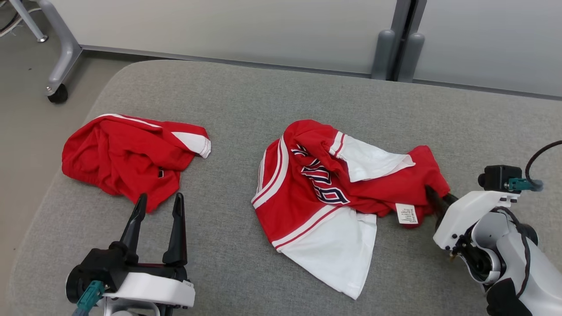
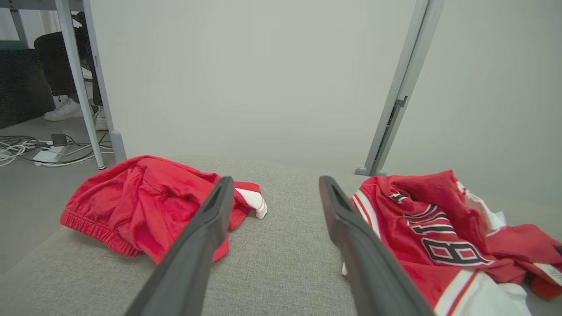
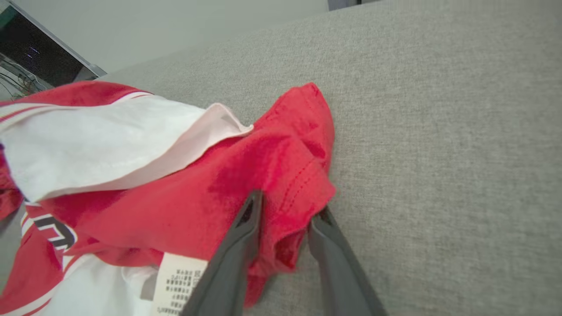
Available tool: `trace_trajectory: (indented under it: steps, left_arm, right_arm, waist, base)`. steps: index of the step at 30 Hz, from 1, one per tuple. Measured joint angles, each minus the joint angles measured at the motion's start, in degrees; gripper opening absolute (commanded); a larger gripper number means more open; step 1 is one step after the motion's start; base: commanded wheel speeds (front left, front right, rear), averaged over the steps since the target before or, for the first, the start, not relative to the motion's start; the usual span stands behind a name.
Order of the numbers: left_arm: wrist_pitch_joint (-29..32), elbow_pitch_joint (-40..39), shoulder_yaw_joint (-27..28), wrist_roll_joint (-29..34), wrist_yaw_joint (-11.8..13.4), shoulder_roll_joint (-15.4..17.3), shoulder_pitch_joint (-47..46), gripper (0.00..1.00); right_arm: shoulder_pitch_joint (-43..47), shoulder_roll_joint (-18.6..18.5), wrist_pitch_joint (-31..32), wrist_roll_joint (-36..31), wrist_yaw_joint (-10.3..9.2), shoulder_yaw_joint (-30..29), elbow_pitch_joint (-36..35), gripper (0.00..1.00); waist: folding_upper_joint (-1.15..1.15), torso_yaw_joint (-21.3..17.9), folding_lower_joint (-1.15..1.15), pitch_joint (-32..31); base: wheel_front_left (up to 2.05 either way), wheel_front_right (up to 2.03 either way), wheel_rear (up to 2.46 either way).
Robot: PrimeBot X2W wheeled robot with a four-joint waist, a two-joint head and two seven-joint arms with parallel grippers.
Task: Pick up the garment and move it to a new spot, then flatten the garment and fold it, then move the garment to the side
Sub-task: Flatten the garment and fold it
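Right hand (image 3: pixel 290 204) clamps the red hem of the jersey (image 1: pixel 281 210), whose bulk lies to that hand's left; left hand (image 1: pixel 159 199) spread, farther off.

Grey fabric cushion (image 1: pixel 281 96) before pale wall panels (image 1: pixel 219 26), a grey post (image 1: pixel 385 52), castered leg (image 1: pixel 66 57) on grey floor (image 1: pixel 26 109).

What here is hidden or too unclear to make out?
- jersey lettering: head view, crumpled folds cover part of it.
- care label print: too small in head view, blurred in right wrist view.
- one right gripper fingertip: head view, buried in red cloth.
- person: left wrist view, a table hides everything above the legs.
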Motion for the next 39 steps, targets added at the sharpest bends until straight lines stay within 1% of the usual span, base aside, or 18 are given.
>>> trace_trajectory:
  steps: [3, 6, 9, 13, 16, 21, 26, 28, 30, 33, 39]
  left_arm:
    - [0.0, 0.42, -0.19, 0.07, -0.16, -0.03, -0.33, 1.0]
    - [0.0, 0.69, -0.73, 0.08, -0.44, -0.14, -0.36, 1.0]
    - [0.0, 0.86, -1.57, -0.02, -0.76, -0.26, -0.52, 1.0]
    - [0.0, 1.01, -3.15, -0.63, -0.99, -0.41, -1.37, 1.0]
    - [0.0, 1.11, -4.83, -2.04, -0.92, -0.35, -2.1, 1.0]
    - [-0.01, 0.87, -8.17, -4.75, -0.13, -0.42, -4.19, 1.0]
    - [0.0, 0.98, -10.21, -6.14, 0.62, -0.43, -5.27, 1.0]
    - [0.0, 1.07, -10.74, -6.41, 0.97, -0.45, -5.87, 1.0]
    - [0.0, 1.45, -11.33, -6.6, 1.11, -0.46, -6.03, 1.0]
    - [0.0, 1.67, -11.45, -6.58, 1.15, -0.46, -6.48, 1.0]
    - [0.0, 3.01, -10.54, -4.82, 1.02, -0.48, -6.63, 1.0]
  right_arm:
    - [-0.42, -0.46, -1.89, 0.59, 0.0, 0.48, -1.38, 0.0]
    - [-1.6, -1.45, -2.36, 1.54, 0.0, 1.04, -3.15, 0.0]
    - [-4.66, -3.53, -2.14, 1.47, 0.0, 1.41, -4.48, 0.0]
    - [-10.34, -6.17, -0.35, 1.93, 0.0, 1.13, -4.93, 0.0]
    - [-15.37, -8.37, 0.75, 1.89, 0.0, 0.64, -3.1, 0.0]
    - [-22.93, -11.09, 1.81, 2.01, 0.0, 0.66, 2.82, 0.0]
    - [-28.43, -11.95, -0.14, 1.47, 0.0, 1.03, 9.99, 0.01]
    - [-29.41, -11.91, -1.81, 0.77, 0.0, 1.7, 12.76, 1.0]
    - [-29.93, -11.24, -3.8, 0.69, 0.0, 2.32, 14.26, 1.0]
    - [-29.97, -9.71, -6.99, 1.54, 0.0, 4.0, 14.71, 1.0]
    - [-26.66, -9.07, -11.49, 4.59, 0.0, 7.88, 13.46, 1.0]
  waist:
    - [0.0, 0.78, 0.0, -0.27]
    - [0.0, 1.76, 0.0, -0.48]
    - [0.0, 3.11, 0.0, -0.28]
    - [0.0, 5.58, 0.0, 0.78]
    - [0.0, 7.71, 0.0, 2.11]
    - [0.0, 11.49, 0.0, 4.97]
    - [0.0, 14.73, 0.0, 7.66]
    - [0.0, 15.52, 0.0, 8.43]
    - [0.0, 15.88, 0.0, 8.79]
    - [0.0, 15.12, 0.0, 8.52]
    - [0.0, 11.31, 0.0, 6.43]
  base:
    - [0.0, 0.0, 0.0]
    - [0.0, 0.0, 0.0]
    - [0.0, 0.0, 0.0]
    - [0.0, 0.0, 0.0]
    - [0.0, 0.0, 0.0]
    - [0.0, 0.0, 0.0]
    - [0.0, 0.0, 0.0]
    - [0.0, 0.0, 0.0]
    - [0.0, 0.0, 0.0]
    - [0.0, 0.0, 0.0]
    - [0.0, 0.0, 0.0]
